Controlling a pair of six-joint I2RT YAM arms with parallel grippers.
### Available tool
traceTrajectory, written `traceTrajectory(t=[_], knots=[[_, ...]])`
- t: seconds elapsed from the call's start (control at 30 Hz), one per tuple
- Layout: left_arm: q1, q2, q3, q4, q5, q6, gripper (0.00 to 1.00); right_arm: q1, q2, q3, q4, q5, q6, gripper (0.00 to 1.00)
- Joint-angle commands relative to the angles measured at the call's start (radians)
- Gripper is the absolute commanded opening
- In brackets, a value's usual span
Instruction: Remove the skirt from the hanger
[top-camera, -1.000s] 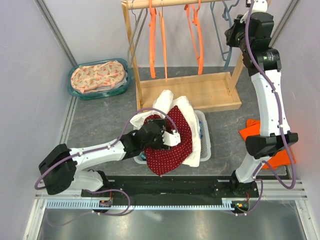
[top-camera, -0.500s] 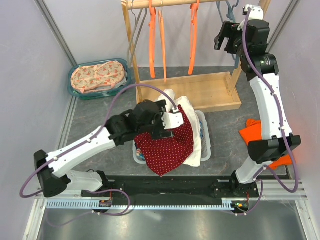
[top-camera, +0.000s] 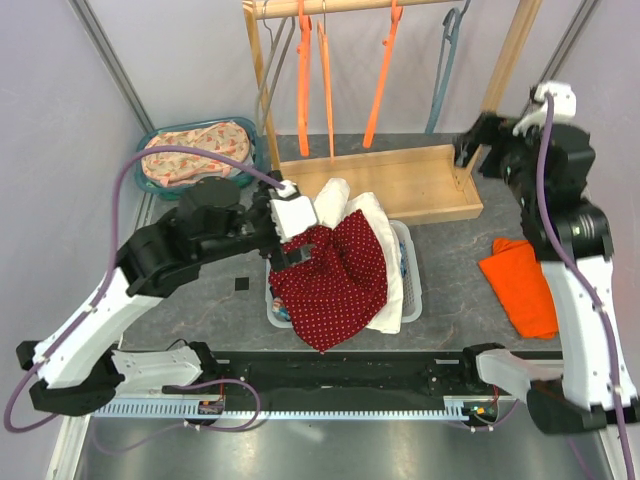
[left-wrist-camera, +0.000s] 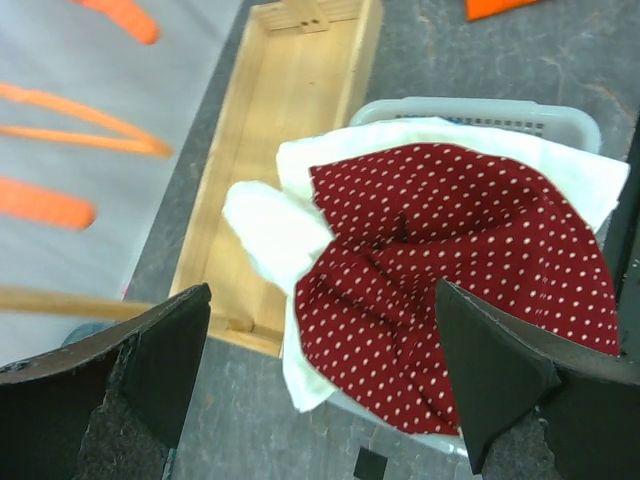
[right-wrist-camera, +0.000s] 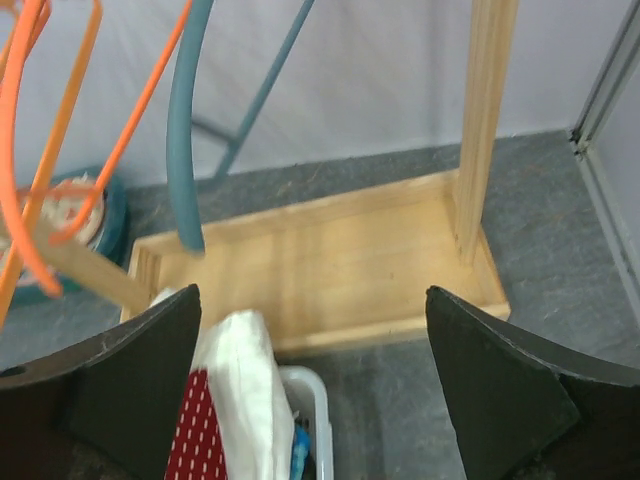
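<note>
Top external view: a dark red skirt with white dots (top-camera: 335, 275) lies crumpled over white cloth (top-camera: 375, 215) in a white basket (top-camera: 412, 285), just in front of the wooden rack (top-camera: 400, 185) and on no hanger. The left gripper (left-wrist-camera: 320, 300) hovers over the basket's left side, fingers spread wide, grasping nothing. The right gripper (right-wrist-camera: 312, 295) hangs near the rack's right post, likewise released and empty. Orange hangers (top-camera: 315, 80) and a teal hanger (top-camera: 440, 70) hang from the rail.
</note>
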Motion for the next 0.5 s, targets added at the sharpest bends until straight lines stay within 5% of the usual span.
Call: traceTrajectory(t=[0.0, 0.47], knots=[[0.065, -0.061, -0.023, -0.031, 0.015, -0.046, 1.0, 0.043, -0.182, -0.203, -0.088, -0.066, 0.012, 0.98], [0.237, -0.112, -0.198, 0.016, 0.112, -0.104, 1.0, 0.063, -0.332, -0.392, -0.083, -0.177, -0.021, 0.98]])
